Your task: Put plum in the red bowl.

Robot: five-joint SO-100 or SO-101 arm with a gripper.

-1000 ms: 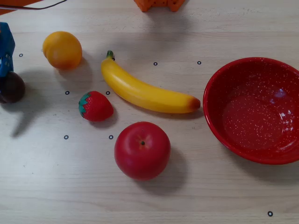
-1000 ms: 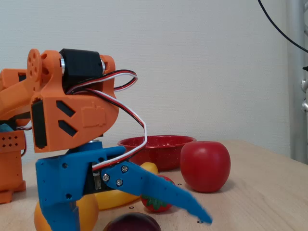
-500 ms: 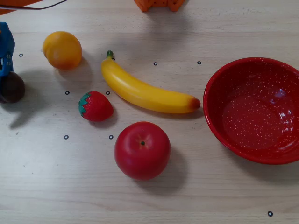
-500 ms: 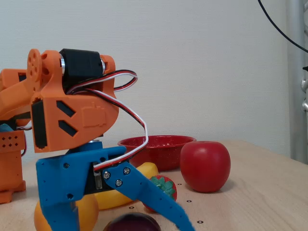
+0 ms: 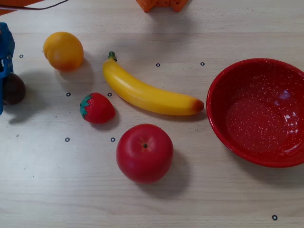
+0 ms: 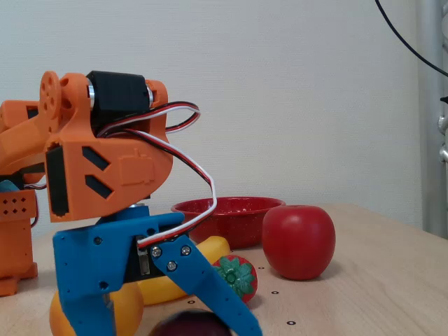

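At the far left edge of the overhead view, the plum (image 5: 13, 89) sits on the tabletop (image 5: 199, 199) between the blue fingers of the hand (image 6: 171, 323), partly open and straddling it without a firm grip. The red bowl (image 5: 228, 76) lies well apart at right.

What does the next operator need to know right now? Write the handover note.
Gripper: down at the table with its blue fingers around the plum, which sits between them. Whether the jaws already pinch it cannot be told.
Plum: on the table at the far left edge of the overhead view, not lifted.
Red bowl: at the right edge of the overhead view, with no fruit in it.
In between lie the orange, strawberry, banana and apple.
Done: the approach to the plum.
Left: grip, lift, carry over the other fruit, drop it in the bowl.
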